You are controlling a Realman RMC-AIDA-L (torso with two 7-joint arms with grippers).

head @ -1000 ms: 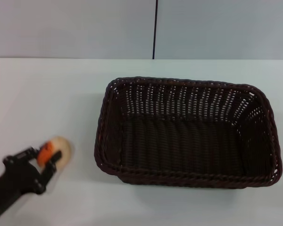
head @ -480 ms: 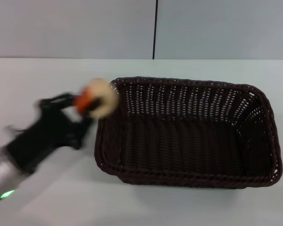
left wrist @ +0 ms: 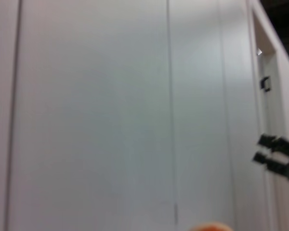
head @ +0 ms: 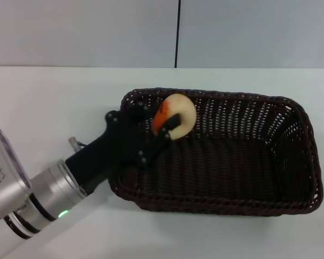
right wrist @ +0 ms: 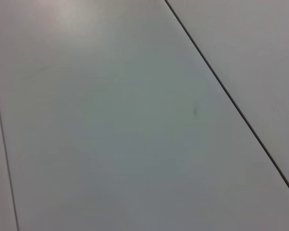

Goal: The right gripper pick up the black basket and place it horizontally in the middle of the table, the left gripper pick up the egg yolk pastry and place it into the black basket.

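The left gripper (head: 167, 125) clamps the egg yolk pastry (head: 175, 116) above the black basket (head: 216, 156), near its left rim. Risk: early release may drop the pastry onto that rim.

Probably lab: bare white table (head: 54, 97)

The left gripper (head: 164, 125) and its arm hide the black basket's (head: 232, 156) near-left rim and wall, one of its fingers (head: 171, 123) crosses the egg yolk pastry (head: 179, 110), of which the left wrist view shows only a blurred sliver.
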